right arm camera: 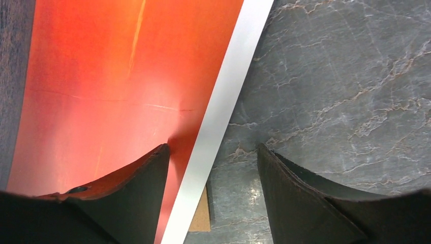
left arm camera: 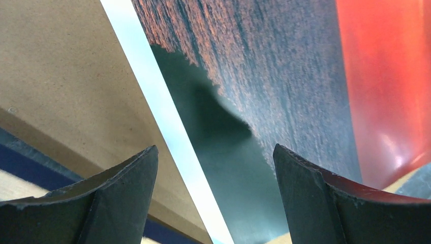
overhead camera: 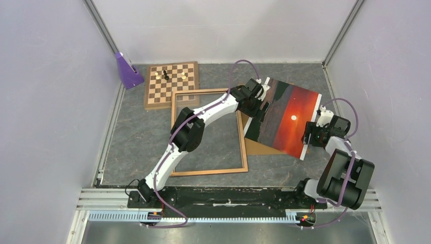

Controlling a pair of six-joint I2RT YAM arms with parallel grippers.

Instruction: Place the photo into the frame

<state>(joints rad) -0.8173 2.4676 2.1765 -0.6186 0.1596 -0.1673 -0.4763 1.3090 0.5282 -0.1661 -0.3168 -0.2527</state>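
— Since the photo (overhead camera: 287, 114) is what counts, where does it lie?
— Picture side up on the right half of the table (overhead camera: 137, 137), turned askew, with one corner toward the far edge. Its dark sea side lies over a brown backing board (overhead camera: 262, 148), which peeks out past the print's near edge.
— And the left fingers (left arm camera: 122, 198)?
— Spread wide at the photo's left edge. In the left wrist view the white edge strip (left arm camera: 162, 101) runs up between them, with one finger over the backing board and the other over the sea.
— Gripping it?
— No. I cannot see either one touching the print.
— The right fingers (right arm camera: 132, 203)?
— Also well apart, astride the opposite edge. One hangs over the red sky and the other over bare table, with the second white strip (right arm camera: 228, 101) between them.
— The frame (overhead camera: 213, 172)?
— Flat in the middle of the table, light wood up. Its right rail is just beside the backing board, and the left arm crosses above it.
— Anything else?
— A chessboard (overhead camera: 170, 91) with a few pieces sits toward the far left corner, meeting the frame's far left corner. A purple block (overhead camera: 127, 71) stands beside it.
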